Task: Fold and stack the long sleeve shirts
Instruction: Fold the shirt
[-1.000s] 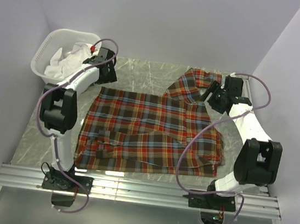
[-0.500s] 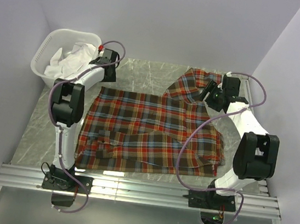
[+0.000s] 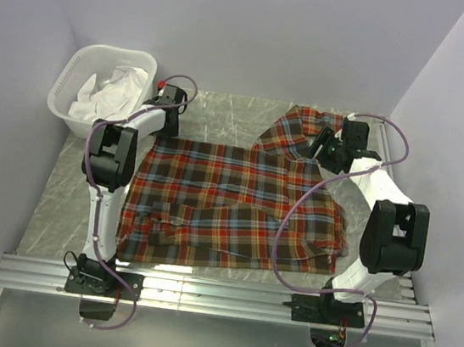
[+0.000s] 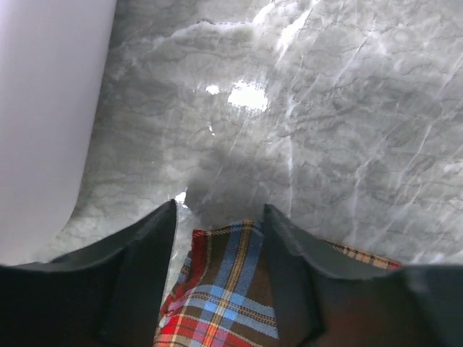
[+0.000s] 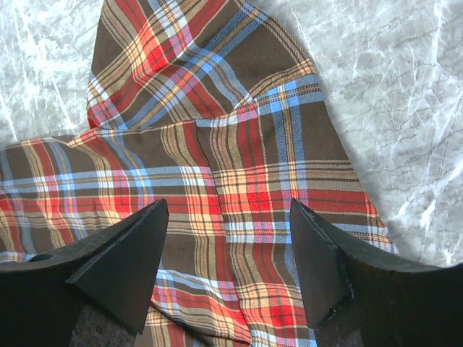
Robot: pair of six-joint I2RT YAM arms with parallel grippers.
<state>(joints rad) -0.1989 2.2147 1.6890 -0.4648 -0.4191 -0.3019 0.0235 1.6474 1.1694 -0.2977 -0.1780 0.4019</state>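
We see the plaid shirt flat on the table, right of the white basket. Our left hand, beside the basket, straddles a shirt corner, fingers spread; our right hand, far from the basket, gapes over the sleeve.

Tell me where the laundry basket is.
In the top view, the basket sits at the far left, beside the left gripper, beyond the shirt.

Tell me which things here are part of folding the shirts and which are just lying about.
Job in hand: plaid shirt, spread on the table; left hand, at its far left corner; right hand, above its far right part.
Lying about: white basket; white cloth in it, kind unclear.
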